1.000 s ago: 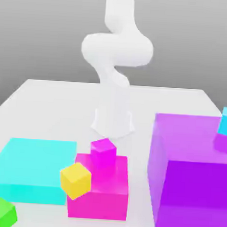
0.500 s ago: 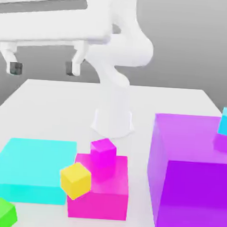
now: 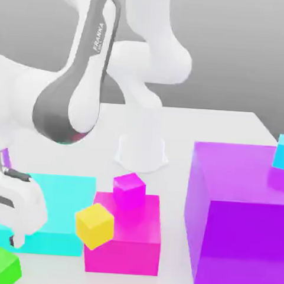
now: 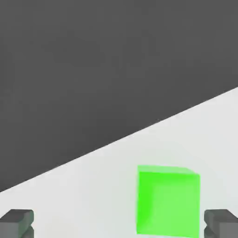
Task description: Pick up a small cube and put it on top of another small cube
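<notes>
— So, which step is the arm on?

— The approach, by my reading. The gripper [image 4: 119,223] hangs above the small green cube [image 4: 167,202], its two dark fingertips [image 4: 16,222] standing wide apart with nothing between them but the cube seen below. No grasp is made yet.

— Where does that cube sit?

— On the white table [image 3: 205,121], at the near corner on the exterior view's left, just in front of the flat cyan slab [image 3: 52,192] and close to the table's edge. In the hand view it lies nearer one finger than the other.

— So what does the next move call for?

— Probably a small sideways correction to centre the cube between the fingers, then a straight descent and a close across two opposite faces. After that, a lift and a carry to another small cube: the yellow cube [image 3: 94,225] leaning at the magenta block [image 3: 123,241], or the small magenta cube [image 3: 129,190] on top of it.

— How will it handle?

— Plain matte faces, crisp edges, flat parallel sides: an easy, square grip, I judge. The stacking target is equally small, so placement must be level and well centred.
</notes>
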Controlling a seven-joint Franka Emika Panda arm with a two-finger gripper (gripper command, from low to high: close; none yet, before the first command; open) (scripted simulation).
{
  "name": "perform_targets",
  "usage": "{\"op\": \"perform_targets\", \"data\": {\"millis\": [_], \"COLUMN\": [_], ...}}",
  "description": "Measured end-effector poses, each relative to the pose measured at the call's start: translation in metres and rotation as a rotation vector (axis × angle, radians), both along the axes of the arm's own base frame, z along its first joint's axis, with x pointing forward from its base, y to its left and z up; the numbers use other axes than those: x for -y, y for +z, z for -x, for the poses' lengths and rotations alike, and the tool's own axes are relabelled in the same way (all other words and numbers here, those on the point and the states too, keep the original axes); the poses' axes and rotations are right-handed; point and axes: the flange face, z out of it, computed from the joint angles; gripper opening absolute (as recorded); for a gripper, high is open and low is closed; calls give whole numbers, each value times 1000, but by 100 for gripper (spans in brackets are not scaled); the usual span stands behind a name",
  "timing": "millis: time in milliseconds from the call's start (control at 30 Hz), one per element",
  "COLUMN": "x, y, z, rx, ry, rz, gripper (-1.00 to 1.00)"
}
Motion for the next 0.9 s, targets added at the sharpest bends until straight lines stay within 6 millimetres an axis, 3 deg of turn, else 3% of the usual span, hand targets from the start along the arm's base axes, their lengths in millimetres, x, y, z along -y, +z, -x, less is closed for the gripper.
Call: {"op": "perform_targets", "data": {"millis": [133, 167, 367, 433, 567, 900], "x": [6, 6, 6, 6, 2, -89], "y": [-61, -71, -76, -60, -6, 112], "z": [4, 5, 5, 5, 0, 2], "rx": [-19, -20, -21, -21, -8, 58], "ry": [-9, -10, -11, -10, 18, 263], "rz": [2, 2, 1, 2, -5, -23], "gripper": [0, -100, -100, -100, -100, -100]}}
